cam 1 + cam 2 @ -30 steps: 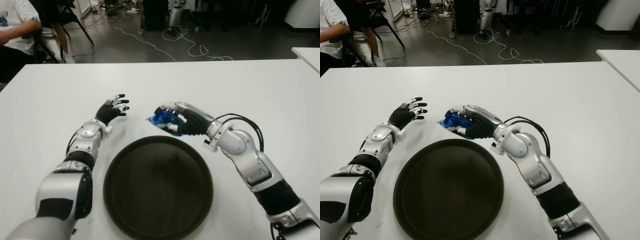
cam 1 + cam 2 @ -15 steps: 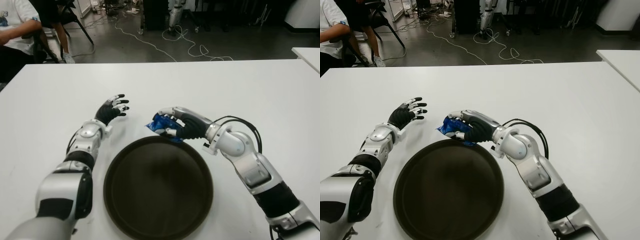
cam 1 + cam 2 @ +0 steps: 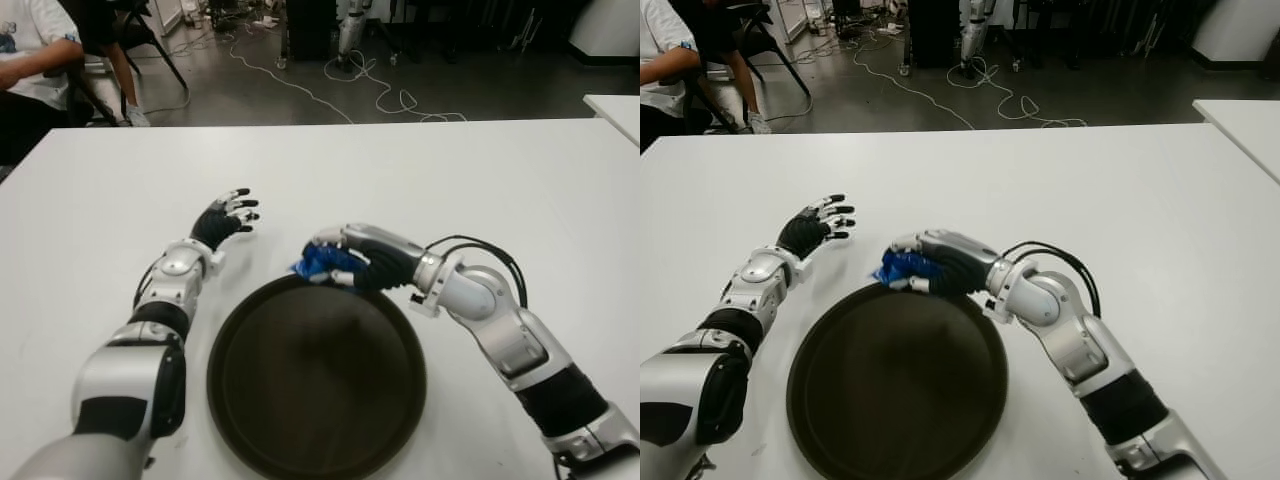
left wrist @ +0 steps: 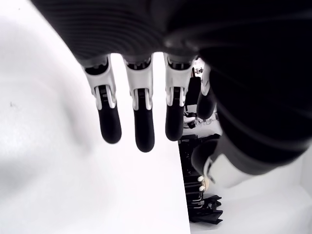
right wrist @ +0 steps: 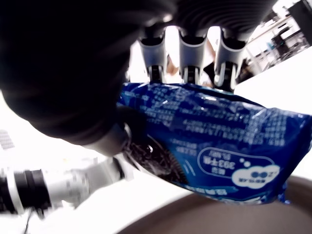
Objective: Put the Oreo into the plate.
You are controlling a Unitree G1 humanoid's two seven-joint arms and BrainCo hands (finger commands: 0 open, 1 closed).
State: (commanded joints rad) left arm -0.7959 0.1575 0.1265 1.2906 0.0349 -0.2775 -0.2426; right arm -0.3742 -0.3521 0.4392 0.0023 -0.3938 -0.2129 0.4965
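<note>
A blue Oreo packet (image 3: 322, 263) is held in my right hand (image 3: 345, 262), whose fingers curl around it, just over the far rim of the dark round plate (image 3: 316, 374). The right wrist view shows the Oreo packet (image 5: 209, 144) pinched between thumb and fingers, with the plate's rim (image 5: 219, 213) right beneath it. My left hand (image 3: 226, 217) shows on the white table (image 3: 450, 180) left of the plate, fingers spread and holding nothing.
A seated person (image 3: 30, 55) is at the far left beyond the table's corner. Cables trail over the floor (image 3: 330, 85) behind the table. Another white table's corner (image 3: 615, 108) shows at the far right.
My right hand has carried the Oreo packet nearer to me, from the table behind the plate to just over its far rim. The left hand has stayed put.
</note>
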